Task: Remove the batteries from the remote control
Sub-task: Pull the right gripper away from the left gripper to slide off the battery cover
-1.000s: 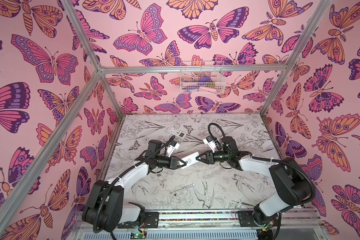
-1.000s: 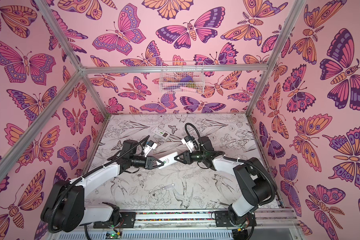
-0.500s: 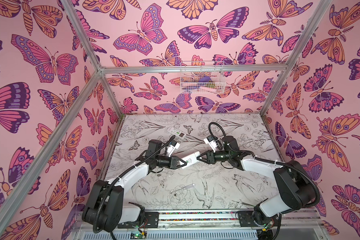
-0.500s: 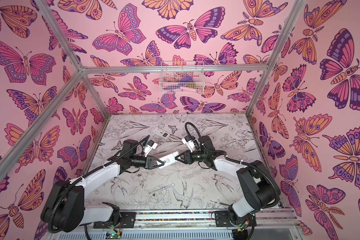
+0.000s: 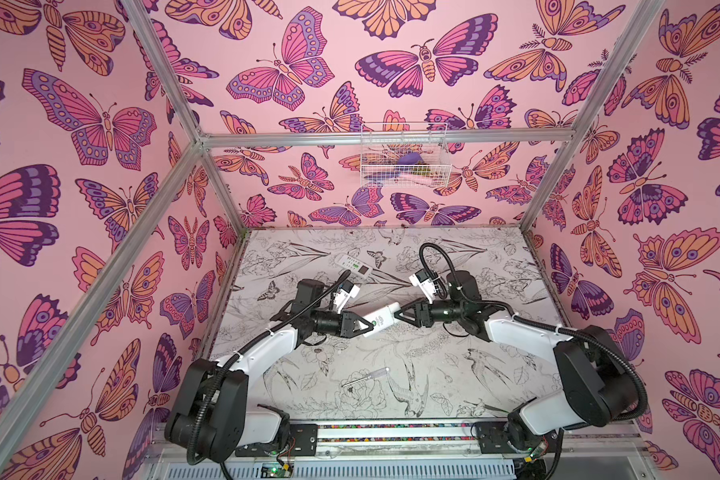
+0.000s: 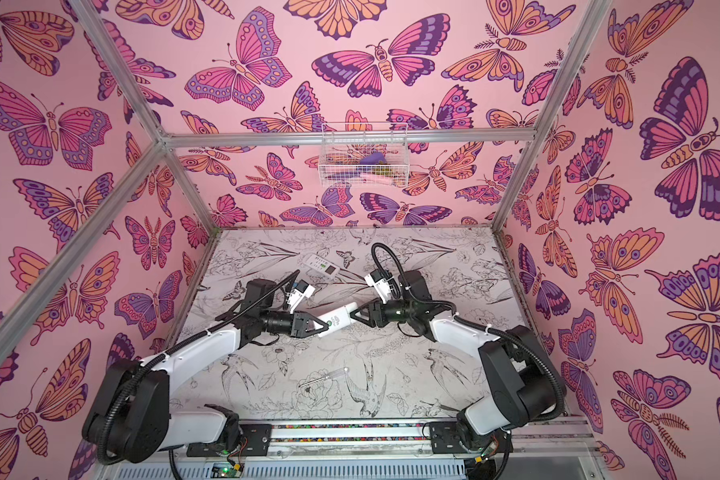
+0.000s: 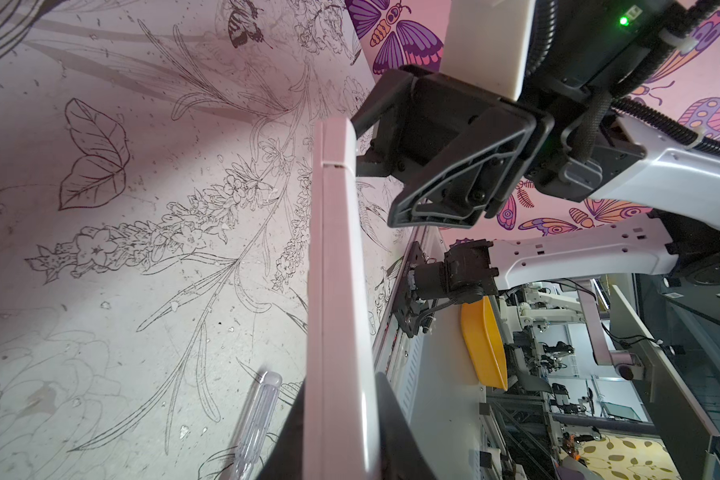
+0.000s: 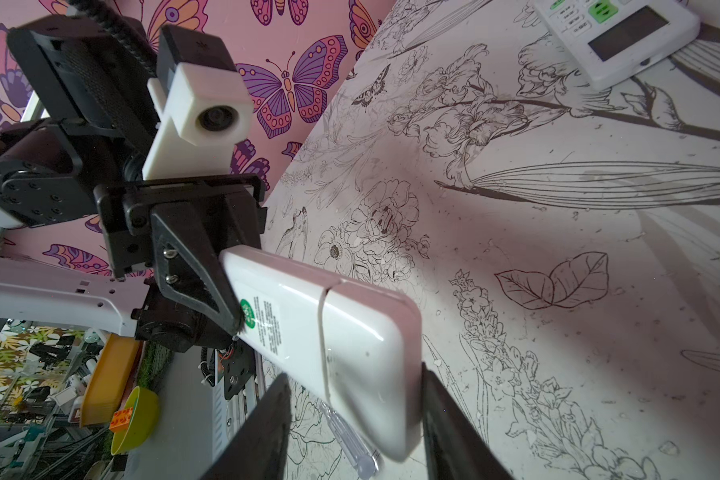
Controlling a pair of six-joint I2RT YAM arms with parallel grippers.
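**Item:** batteries. None are in view. By judgement they sit inside the slim white plastic remote control (image 5: pixel 385 314), behind the end section marked off by a seam (image 8: pixel 321 328) across its back. That section looks shut.

**Location:** the remote control hangs in the air over the middle of the black-and-white flower-printed table (image 5: pixel 474 374), clear of the surface.

**Long axis:** it runs from gripper to gripper, left to right in both top views, with the right end a little farther back.

**Left gripper** (image 5: pixel 368 326): clamped on the end that bears the round green sticker (image 8: pixel 247 309). This is the only firm hold.

**Right gripper** (image 5: pixel 398 312): jaws parted, with its black fingers (image 8: pixel 267 424) on either side of the seamed end. In the right wrist view a gap shows beside one finger, so nothing is gripped. The seamed end lies straight ahead of this gripper, and the right arm is the nearer one.

**Arm pose:** both forearms reach inward, low and roughly level, with the wrists nose to nose.

**Coming move, by judgement:** the cover must slide along the long axis, away from the left hold.

**Also on the table:**
- a second remote (image 5: pixel 353 264), white with green buttons, lying flat near the back;
- a thin clear-handled screwdriver (image 5: pixel 364 377), lying nearer the front.
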